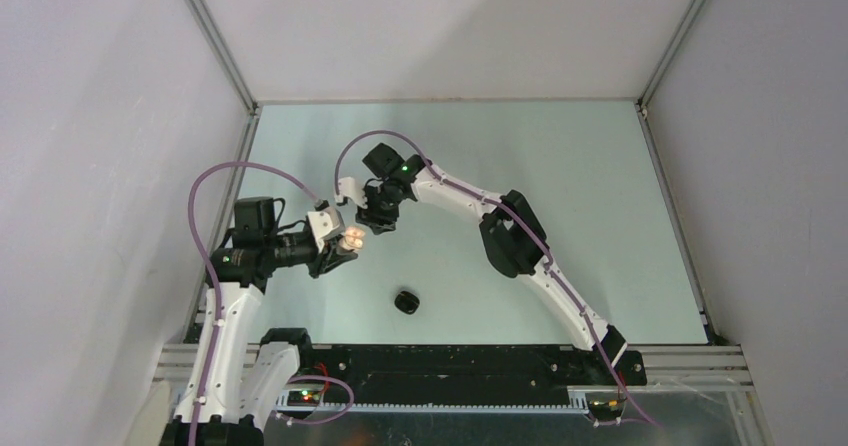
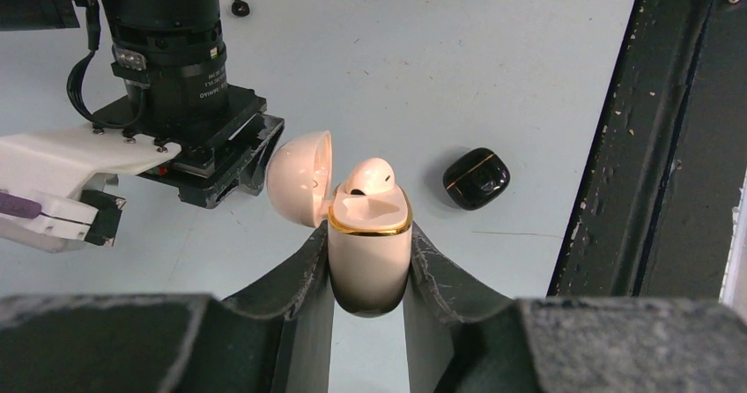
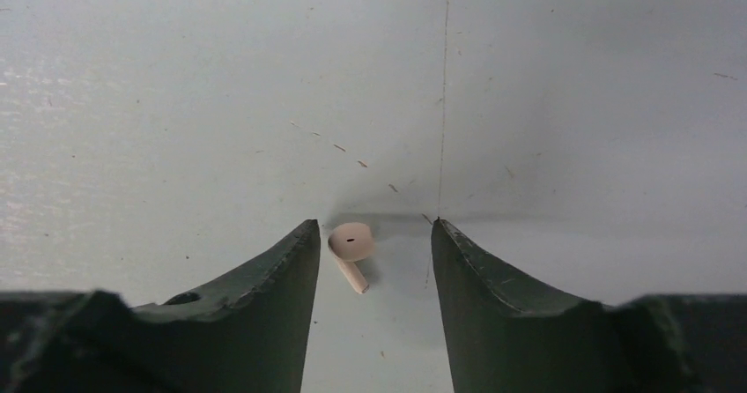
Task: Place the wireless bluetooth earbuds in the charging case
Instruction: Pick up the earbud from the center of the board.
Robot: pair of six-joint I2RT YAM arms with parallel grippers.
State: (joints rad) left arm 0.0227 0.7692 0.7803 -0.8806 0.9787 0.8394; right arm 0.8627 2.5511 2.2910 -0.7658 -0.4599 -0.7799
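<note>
Your left gripper [image 2: 370,234] is clamped on the cream charging case [image 2: 370,274], one finger pressed to each side of its body, holding it upright above the table [image 1: 560,186]. The lid [image 2: 298,177] is swung back to the left in the left wrist view. One cream earbud [image 2: 370,177] sits in the case with its head standing above the gold rim. Your right gripper [image 3: 374,226] points down at the table with its jaws partly spread. The loose earbud [image 3: 351,245] lies flat between them and touches neither finger. It sits nearer the finger on the left of the right wrist view, with more room on the other side. From above, your two grippers are just beside each other, left of the table's middle, and the left arm is near the left edge and wall. The table runs on well past them toward its back and right edges. The black case [image 1: 406,302], lid down, lies apart from both grippers, toward the base rail [image 1: 450,366]. A small dark item [image 2: 236,5] lies beyond the right wrist, too small to name.
</note>
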